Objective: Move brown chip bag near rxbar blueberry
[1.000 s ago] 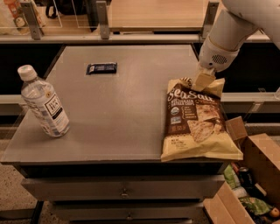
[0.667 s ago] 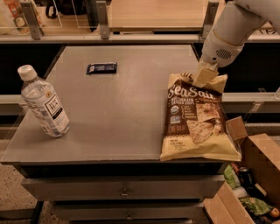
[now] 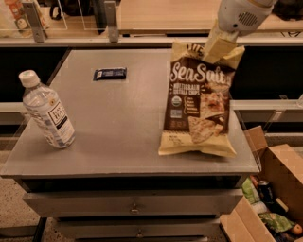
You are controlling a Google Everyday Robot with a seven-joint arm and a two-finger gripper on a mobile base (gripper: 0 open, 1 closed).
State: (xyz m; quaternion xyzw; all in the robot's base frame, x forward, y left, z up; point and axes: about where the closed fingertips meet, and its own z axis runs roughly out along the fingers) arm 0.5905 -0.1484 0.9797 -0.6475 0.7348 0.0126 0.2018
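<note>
Nearest the camera, under the front edge of the grey metal desk, sit two shallow drawers, and to the right an open cardboard box holds mixed packets. On the desk's left side a clear plastic water bottle with a white cap stands tilted. On the right, the large crinkly brown chip bag, with pale yellow edges and white "Sea Salt" lettering, rests its bottom near the front right corner with its top raised. Farther back, left of centre, lies the small flat navy-blue rxbar blueberry, well apart from the bag. At the bag's top edge the pale two-fingered claw is closed, pinching that edge, beneath the white arm
</note>
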